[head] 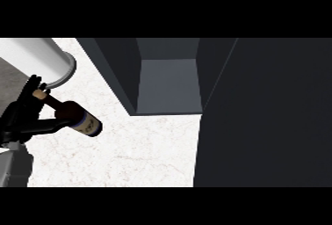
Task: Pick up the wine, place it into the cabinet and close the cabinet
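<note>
While the left hand (26, 118) is reaching with open fingers for the wine bottle (74, 115) standing on the counter (142, 149) left of the open cabinet (167, 83), the bottle's base could be clipping the cabinet's wall on entry.

A white cylinder (39, 55) lies on the marbled counter (142, 149).

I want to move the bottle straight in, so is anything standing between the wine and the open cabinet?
Nothing visible does. The wine bottle stands on the counter beside the left hand, and the cabinet opening faces it unblocked. The open door stands to the right of that path.
</note>
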Tool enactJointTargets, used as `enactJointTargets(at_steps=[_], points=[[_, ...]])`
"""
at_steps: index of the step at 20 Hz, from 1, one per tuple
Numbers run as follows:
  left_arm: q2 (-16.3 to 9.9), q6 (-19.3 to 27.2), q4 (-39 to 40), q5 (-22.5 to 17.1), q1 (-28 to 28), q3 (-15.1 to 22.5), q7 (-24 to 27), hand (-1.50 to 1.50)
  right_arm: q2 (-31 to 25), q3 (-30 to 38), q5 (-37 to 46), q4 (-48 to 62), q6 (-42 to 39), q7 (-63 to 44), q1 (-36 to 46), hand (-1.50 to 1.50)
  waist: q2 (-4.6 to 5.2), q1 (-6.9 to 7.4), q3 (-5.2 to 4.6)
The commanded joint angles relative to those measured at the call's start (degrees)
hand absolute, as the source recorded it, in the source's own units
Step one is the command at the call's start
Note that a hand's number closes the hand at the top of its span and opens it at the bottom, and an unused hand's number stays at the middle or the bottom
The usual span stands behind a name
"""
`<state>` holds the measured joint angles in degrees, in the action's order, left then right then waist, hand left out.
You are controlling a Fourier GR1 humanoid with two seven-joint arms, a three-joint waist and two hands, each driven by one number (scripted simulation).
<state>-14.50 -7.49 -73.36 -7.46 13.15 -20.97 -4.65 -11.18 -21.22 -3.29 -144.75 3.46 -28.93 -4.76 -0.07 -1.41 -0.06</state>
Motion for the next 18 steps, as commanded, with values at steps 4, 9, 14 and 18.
enactJointTargets(at_steps=[4, 9, 14, 18], points=[[1.07, -1.83, 10.41, 0.68, 1.04, 0.15, 8.70, -1.50, -0.07, -2.42, -0.69, -14.23, 2.00, -6.71, -2.15, -1.50, -0.01, 0.16, -0.05], [-0.85, -4.31, 14.86, 0.66, 2.11, -0.01, 11.37, -1.50, -3.00, 1.88, -5.38, -13.98, -1.74, -2.08, -6.65, -1.50, -0.02, 0.32, 0.06], [2.72, -3.58, 19.80, 3.47, 0.13, 2.30, 19.32, -1.50, -1.23, 0.60, -2.45, -13.51, 0.89, -4.52, -3.48, -1.50, -0.01, 0.53, 0.00], [3.85, -1.65, 21.17, 3.82, 1.56, 2.75, 18.47, -1.50, -0.28, -0.12, -1.36, -13.99, 2.05, -5.01, -2.35, -1.50, -0.09, 0.44, 0.00]])
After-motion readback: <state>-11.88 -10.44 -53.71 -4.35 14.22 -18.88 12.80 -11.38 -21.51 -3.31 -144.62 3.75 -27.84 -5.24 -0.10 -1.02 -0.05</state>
